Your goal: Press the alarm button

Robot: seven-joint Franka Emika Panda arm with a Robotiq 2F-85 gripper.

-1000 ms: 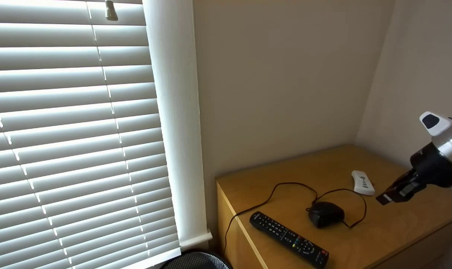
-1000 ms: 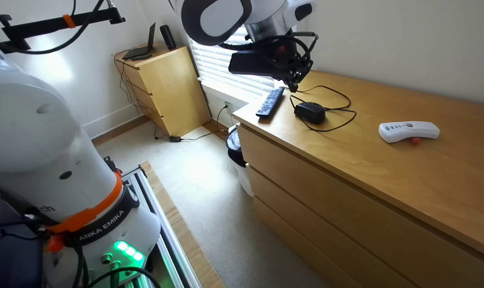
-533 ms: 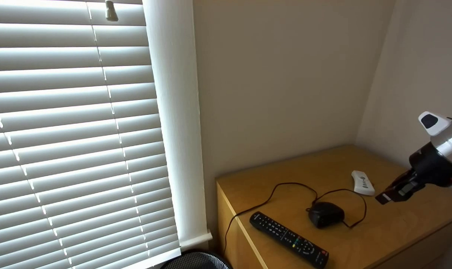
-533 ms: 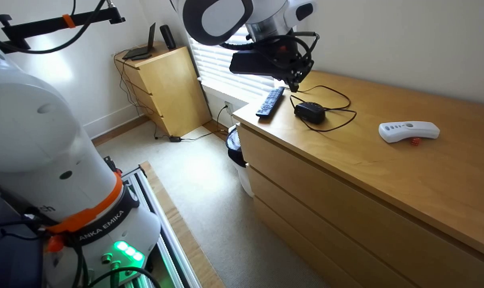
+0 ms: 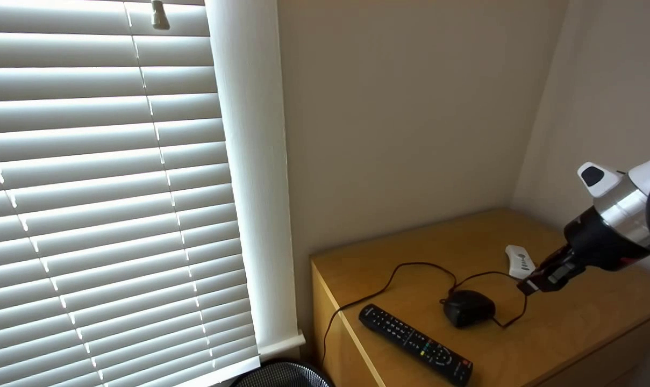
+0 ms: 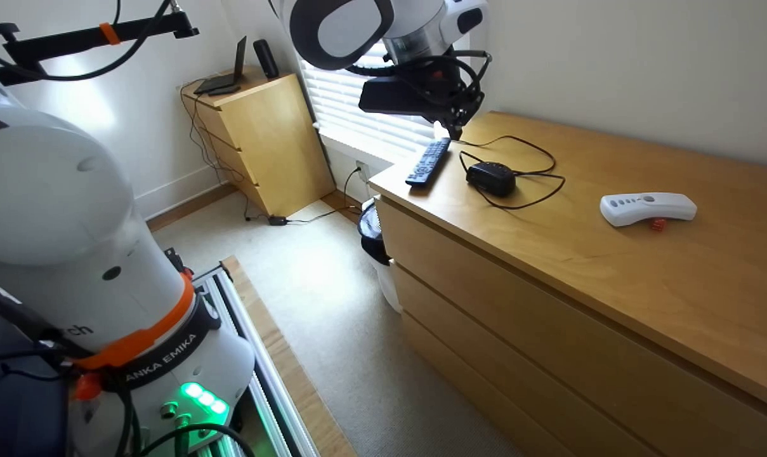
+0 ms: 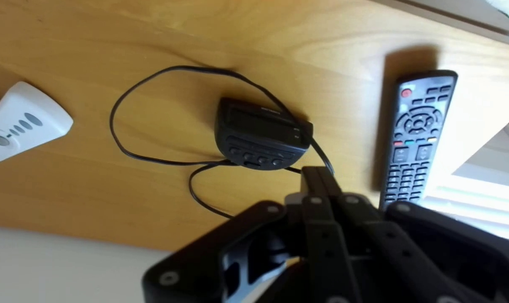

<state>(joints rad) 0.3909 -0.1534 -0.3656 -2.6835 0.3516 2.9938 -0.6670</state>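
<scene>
Apparently approach step: your black two-fingered end effector point(image 7: 319, 180) hangs clenched, nothing in grip. Black rounded plastic alarm button point(image 7: 258, 132) sits below and ahead of it, apart. Next, you'd likely centre over small black keys point(image 7: 262, 160), then press.

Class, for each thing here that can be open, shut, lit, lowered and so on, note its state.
Gripper: shut, nothing held
Alarm button: buttons up, not being pressed
Cord: loosely looped
Remote: flat, buttons up
White gadget: buttons up
Drawers: shut
Laptop: open
Blinds: lowered, letting light through
Base lights: lit green
</scene>
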